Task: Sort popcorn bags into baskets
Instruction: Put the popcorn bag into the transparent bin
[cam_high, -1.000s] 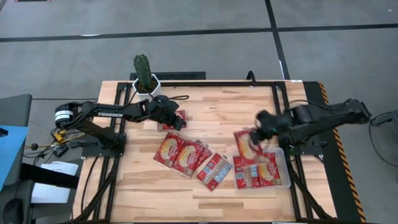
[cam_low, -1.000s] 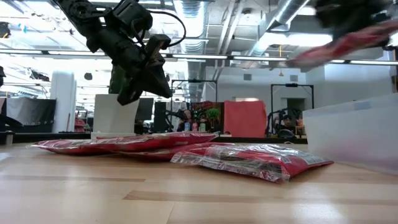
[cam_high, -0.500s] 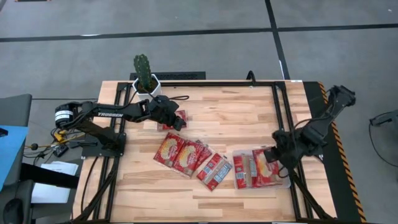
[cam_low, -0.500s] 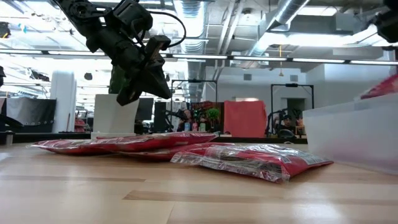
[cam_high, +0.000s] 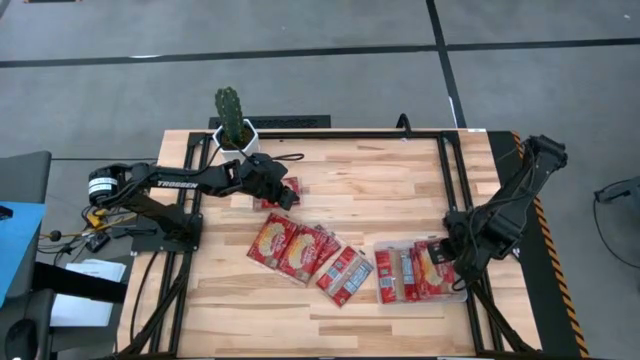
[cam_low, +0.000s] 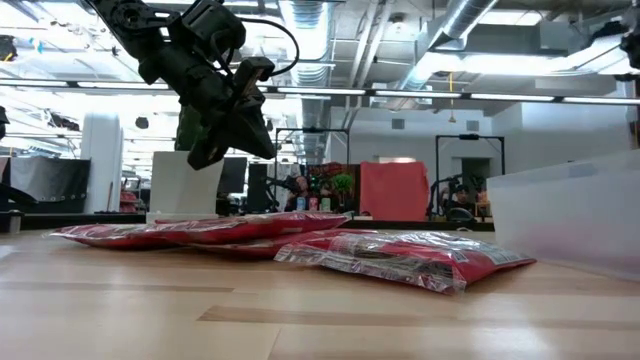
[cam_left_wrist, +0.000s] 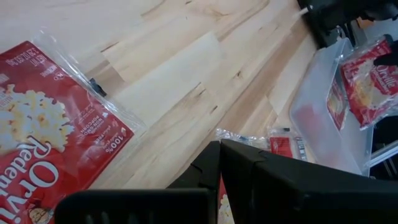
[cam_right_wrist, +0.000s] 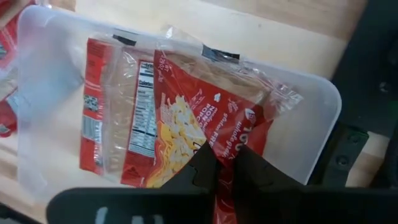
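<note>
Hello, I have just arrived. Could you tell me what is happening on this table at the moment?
A two-armed robot is sorting red popcorn bags into a clear plastic tray. The right gripper is down in the tray, slightly open at a popcorn bag that lies on another bag there. The left gripper hovers near the cactus pot, above one bag on the wood. A loose pile of bags waits in the middle of the table.

Glossy red foil popcorn bags (cam_high: 300, 250), frosted clear plastic basket (cam_right_wrist: 314, 134), smooth wood table (cam_high: 370, 180)
</note>
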